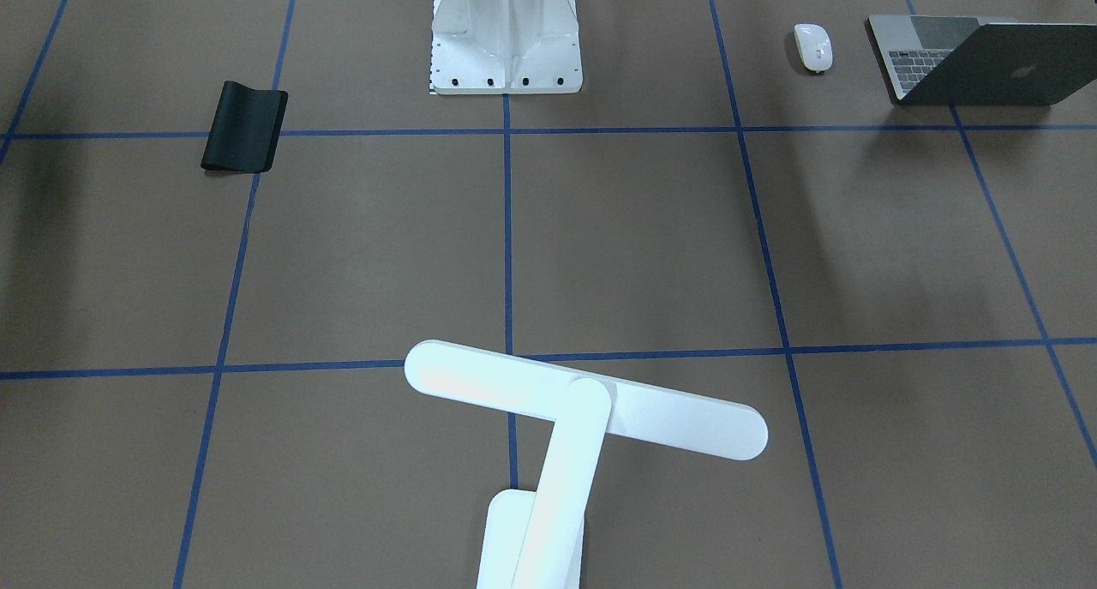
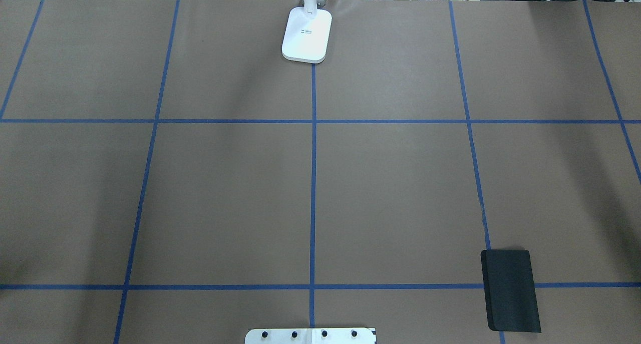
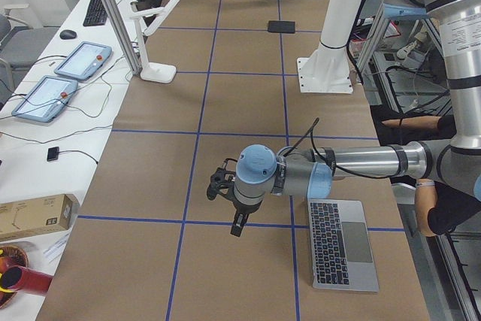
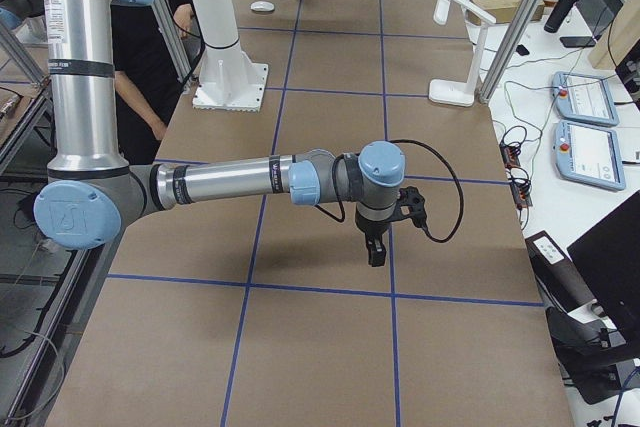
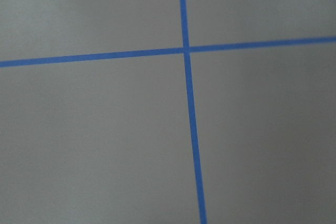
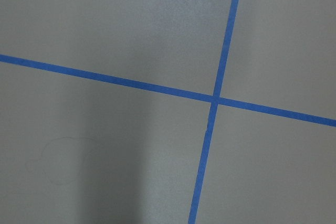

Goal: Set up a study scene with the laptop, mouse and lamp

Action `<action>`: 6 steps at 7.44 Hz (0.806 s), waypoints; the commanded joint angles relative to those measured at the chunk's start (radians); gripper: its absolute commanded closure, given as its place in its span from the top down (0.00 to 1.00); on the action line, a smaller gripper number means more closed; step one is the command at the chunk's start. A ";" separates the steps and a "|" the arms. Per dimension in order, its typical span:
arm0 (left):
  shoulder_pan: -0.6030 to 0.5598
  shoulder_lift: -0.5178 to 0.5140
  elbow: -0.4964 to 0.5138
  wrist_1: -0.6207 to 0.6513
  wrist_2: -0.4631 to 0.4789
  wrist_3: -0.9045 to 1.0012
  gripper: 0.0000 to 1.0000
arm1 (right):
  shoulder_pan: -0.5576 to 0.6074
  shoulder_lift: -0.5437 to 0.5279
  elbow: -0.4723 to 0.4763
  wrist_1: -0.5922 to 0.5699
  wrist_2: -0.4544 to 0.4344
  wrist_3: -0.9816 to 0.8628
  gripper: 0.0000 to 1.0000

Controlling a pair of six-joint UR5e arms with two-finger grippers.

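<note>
Nearest the robot's edge, on its left side, the laptop (image 1: 986, 62) is seen standing open, with the mouse (image 1: 813, 46) just beside it and apart from it. A person's arm (image 3: 409, 122) is seen at that same edge. The left gripper (image 3: 236, 225) is held above bare table just beside the laptop. Whether its fingers are apart or together cannot be told, since it is shown in a side view only. If the laptop were taken by its raised lid, the hinge could be folded or the thin metal could slip out. A grip on the base would probably be safer. The low, glossy mouse could be nudged away rather than caught if the fingers were brought down off-centre.

On the robot's right, a black pad (image 1: 244, 126) lies alone. It could be mistaken for a task item.

Further out, the right gripper (image 4: 375, 252) hangs over bare table and nothing is held. Its finger spacing likewise cannot be told.

At the far edge, well apart from everything else, the lamp (image 1: 583, 400) stands upright on its flat base (image 2: 306, 36). It is judged top-heavy. A pull on the slanted arm or bar head could tip it, and a long reach would be needed.
</note>
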 commanded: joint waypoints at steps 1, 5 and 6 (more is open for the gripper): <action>-0.009 0.068 -0.082 0.006 -0.013 0.063 1.00 | 0.000 0.001 0.007 0.001 0.000 0.000 1.00; -0.036 0.234 -0.292 0.130 -0.028 0.261 1.00 | -0.002 0.001 0.007 0.001 0.000 0.000 1.00; -0.035 0.236 -0.309 0.134 -0.028 0.265 1.00 | -0.002 0.001 0.007 0.001 0.000 0.000 1.00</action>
